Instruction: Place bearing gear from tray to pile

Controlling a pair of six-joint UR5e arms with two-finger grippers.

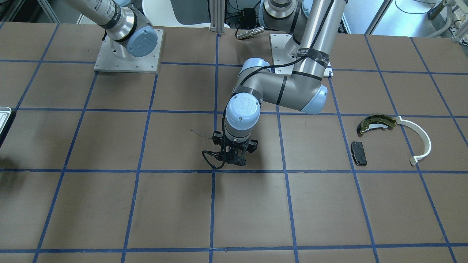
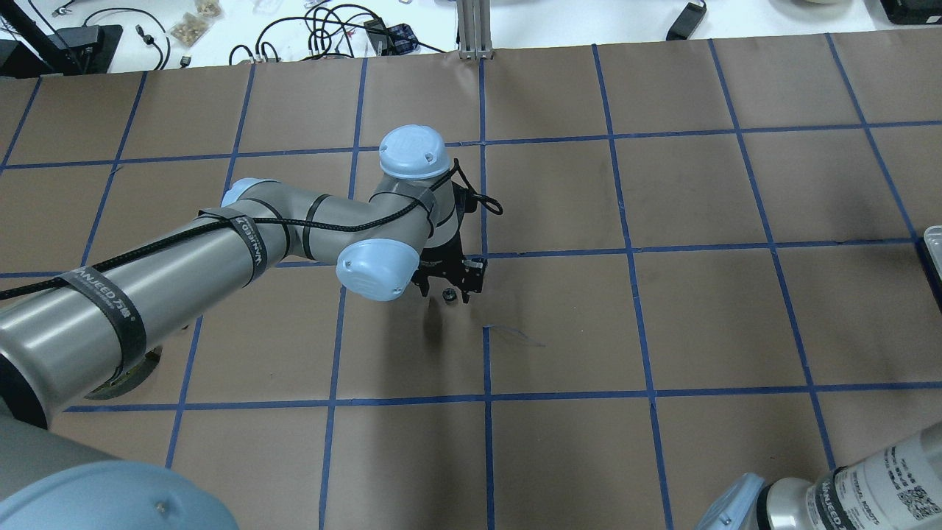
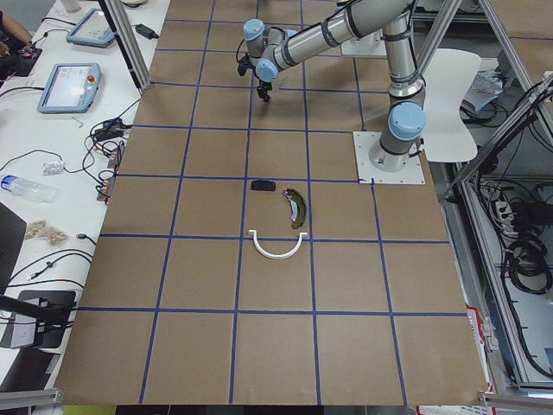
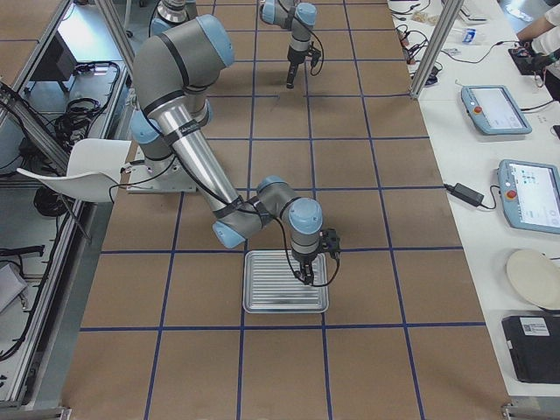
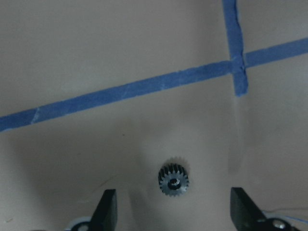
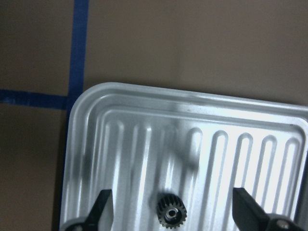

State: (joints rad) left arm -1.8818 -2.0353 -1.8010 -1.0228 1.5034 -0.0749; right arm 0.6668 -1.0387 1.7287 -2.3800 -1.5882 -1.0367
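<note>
Noted the left hand close above the middle of the worktop, centre of the front-facing view, pointing straight down. Found its fingers spread wide in the left wrist view, pinching nothing. Recorded a small dark gear lying flat on the brown paper between those fingers, lower centre of that frame, clear of both, just below a crossing of blue tape lines. Seen also as a dark speck under the hand, centre of the overhead view.

Noted the right hand over the tray, lower centre of the right-side view; spread likewise and pinching nothing, per the right wrist view. Recorded a second gear flat on the ribbed tray floor, bottom centre of that frame, between the fingers and touching neither. Found the tray at the far left edge of the front-facing view and the far right edge of the overhead view.

Logged the pile at right of the front-facing view, well apart from both gears: olive brake shoe, white arc just beside the shoe's right end, black pad to the lower left of the shoe, apart from it.
</note>
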